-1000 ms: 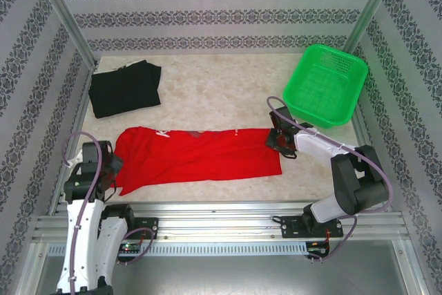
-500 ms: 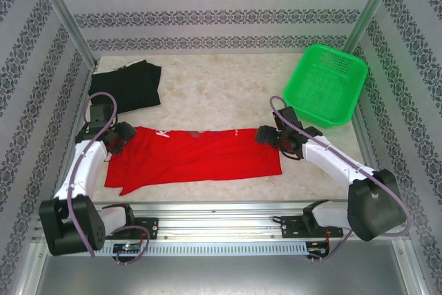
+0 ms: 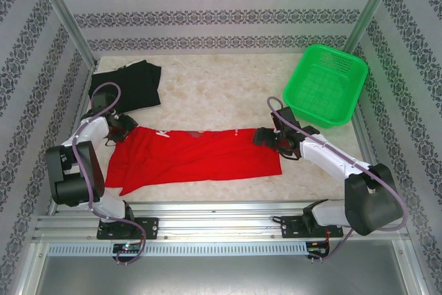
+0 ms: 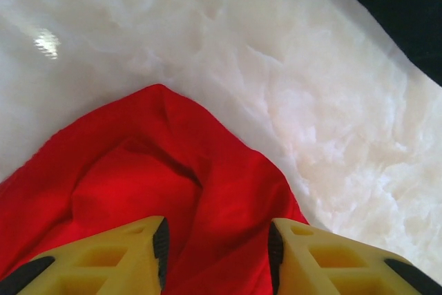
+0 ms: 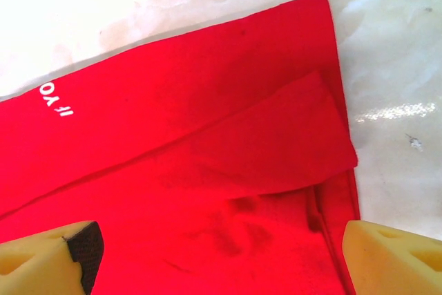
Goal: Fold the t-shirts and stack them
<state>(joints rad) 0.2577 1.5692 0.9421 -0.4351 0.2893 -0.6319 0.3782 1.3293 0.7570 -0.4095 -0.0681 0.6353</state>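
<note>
Two ends of red t-shirt (image 3: 193, 157) flat on worktop (image 3: 221, 88), under my hands, for lifting into fold. Left hand (image 4: 216, 240) apart, astride bunched corner. Right hand (image 5: 221, 246) spread wide over hem. Folded black t-shirt (image 3: 128, 88) just beyond left hand.

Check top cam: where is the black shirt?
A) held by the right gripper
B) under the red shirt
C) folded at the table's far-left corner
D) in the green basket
C: the black shirt lies folded at the far-left corner of the table, beyond the red shirt and well away from the green basket.
</note>
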